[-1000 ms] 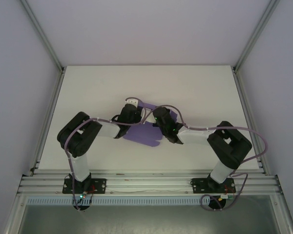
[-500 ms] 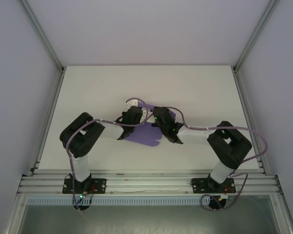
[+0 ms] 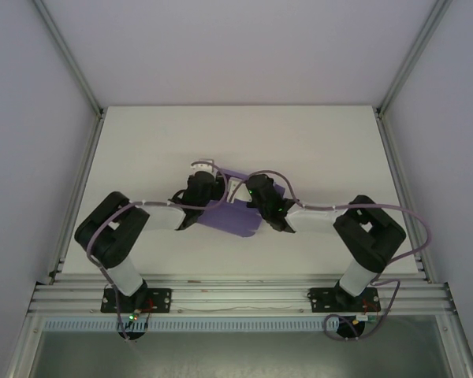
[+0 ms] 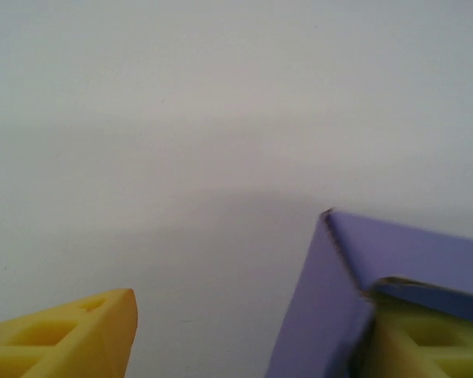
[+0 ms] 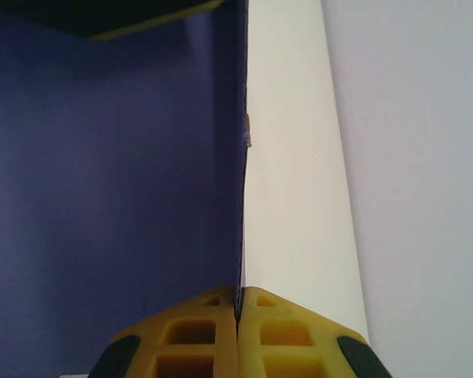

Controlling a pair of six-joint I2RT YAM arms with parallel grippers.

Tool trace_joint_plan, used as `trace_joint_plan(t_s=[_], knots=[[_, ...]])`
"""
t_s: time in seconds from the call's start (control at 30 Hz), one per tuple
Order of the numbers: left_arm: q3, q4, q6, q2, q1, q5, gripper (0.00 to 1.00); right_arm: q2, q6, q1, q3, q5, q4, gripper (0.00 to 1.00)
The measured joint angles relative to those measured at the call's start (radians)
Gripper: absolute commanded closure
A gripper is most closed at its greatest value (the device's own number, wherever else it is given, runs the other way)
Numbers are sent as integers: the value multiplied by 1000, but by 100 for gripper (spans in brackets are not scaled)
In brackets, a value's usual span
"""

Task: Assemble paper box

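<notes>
Top view first: the left gripper (image 3: 209, 197) has swung off toward the left of the frame in the last half second, its elbow dropping out to lower left. The right gripper (image 3: 252, 198) has barely budged at centre. Between them, mid-table (image 3: 315, 142), sits the box (image 3: 230, 218), and its near edge looks tighter and less splayed than a moment ago. That reads to me as a panel being drawn up, not a finished fold.

Left wrist view: the fingers (image 4: 71, 331) are spread wide, one at lower left and the other at lower right. A creased corner of the box (image 4: 323, 315) stands against the lower-right finger, with a flap lying over its top. Nothing is clamped here; it's propping, I'd say.

Right wrist view: the fingers (image 5: 205, 331) are pressed together at bottom centre, pinching the box (image 5: 102, 197) by its thin edge. The purple wall runs straight up the frame, so this side is anchored while the left works.
</notes>
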Motion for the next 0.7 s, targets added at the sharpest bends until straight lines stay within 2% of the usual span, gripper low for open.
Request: trace_joint_plan(t_s=[0.2,0.47,0.63,0.7], knots=[[0,-27,0,-23,2,36,36,10,1,0,0,1,-3,100],[0,-89,5,-23,2,97,50,9,8,0,0,0,-3,100],[25,-111,12,16,2,105,64,-5,8,0,0,-17,-4,100],[33,-113,9,32,2,105,76,-10,7,2,0,-23,-4,100]])
